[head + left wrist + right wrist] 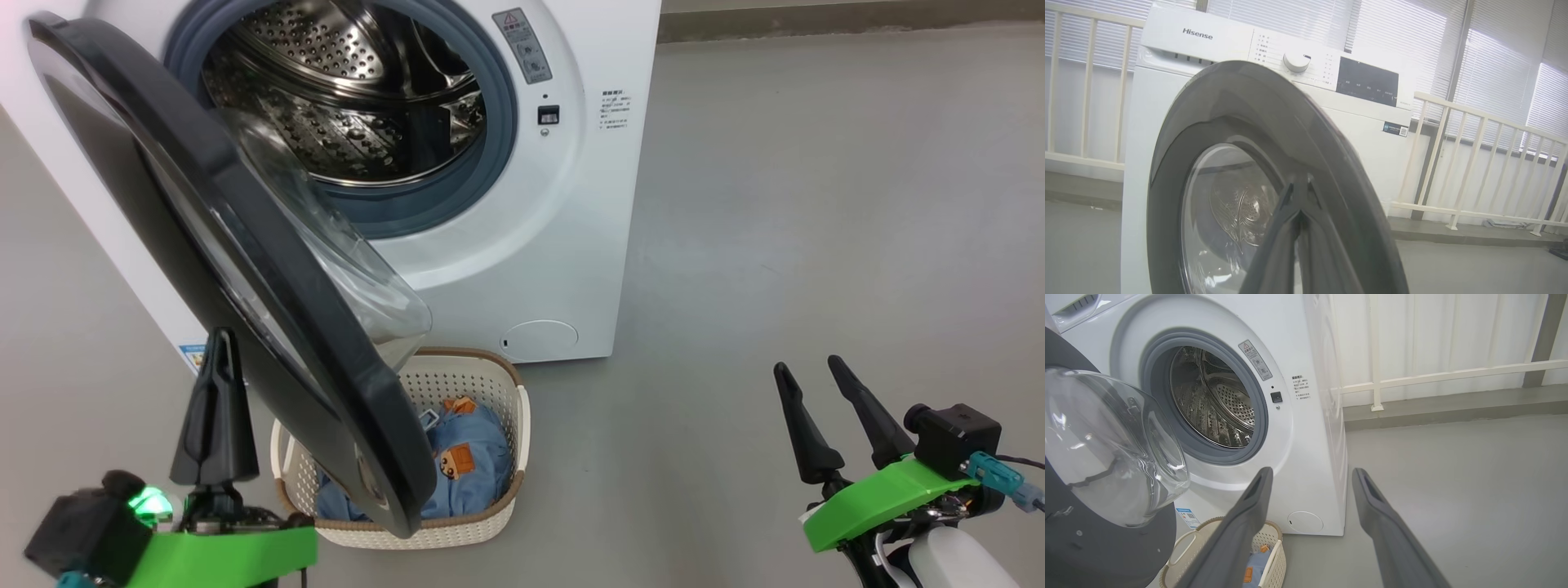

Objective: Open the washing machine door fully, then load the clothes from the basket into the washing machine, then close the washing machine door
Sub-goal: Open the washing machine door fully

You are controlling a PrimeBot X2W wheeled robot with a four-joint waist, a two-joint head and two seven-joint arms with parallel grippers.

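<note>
The white washing machine (571, 204) stands at the top of the head view, its steel drum (351, 98) exposed. Its black round door (384, 425) hangs partly open, swung out over the left half of the cream basket (490, 376) on the floor. Light blue clothes (478, 457) lie in the basket. My left gripper (219, 359) is shut with nothing between its fingers, its tip close to the door's outer face (1241, 134). My right gripper (808, 367) stands open and apart from everything, over bare floor at the lower right. In the right wrist view, its fingers (1372, 498) point past the machine's front.
Grey floor (816, 204) stretches to the right of the machine. A white railing (1433, 375) and window blinds (1404, 41) run behind the machine. The door's clear glass bowl (1106, 445) bulges toward the drum opening.
</note>
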